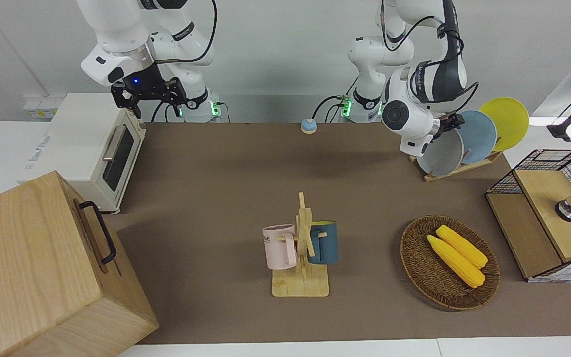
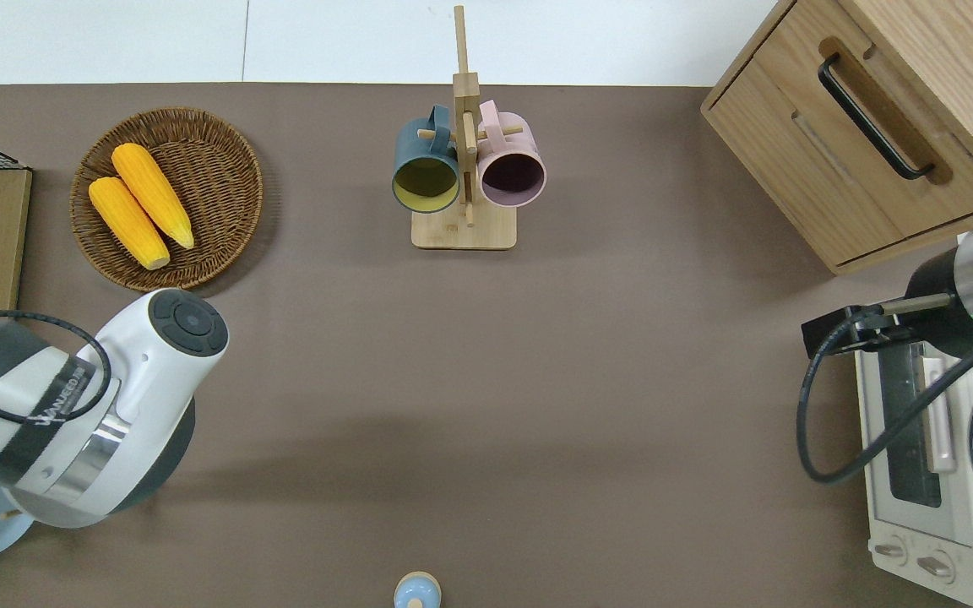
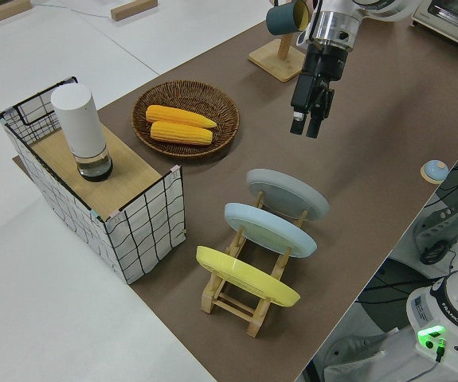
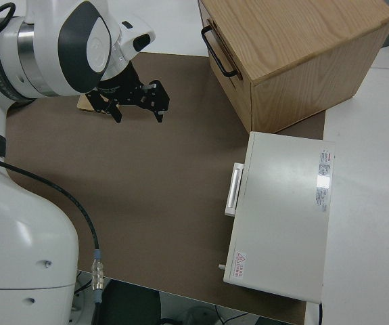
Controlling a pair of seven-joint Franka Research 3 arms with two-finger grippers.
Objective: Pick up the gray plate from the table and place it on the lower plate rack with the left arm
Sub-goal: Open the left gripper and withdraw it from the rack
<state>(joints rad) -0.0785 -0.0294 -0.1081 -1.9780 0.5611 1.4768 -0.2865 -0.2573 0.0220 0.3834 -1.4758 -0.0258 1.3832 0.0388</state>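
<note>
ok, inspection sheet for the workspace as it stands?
Surface: table, brown, no spills seen.
Job's things: gray plate stands in an end slot of the lower plate rack, beside the light-blue plate and yellow plate.
Clutter: corn basket, mug tree, toaster oven, wooden cabinet, wire crate.
Grippers: left gripper in the air, clear of the plate, jaws open, empty; right gripper parked, open.
Cables: black cable on the right arm, off the table.
Surroundings: nothing seen.
</note>
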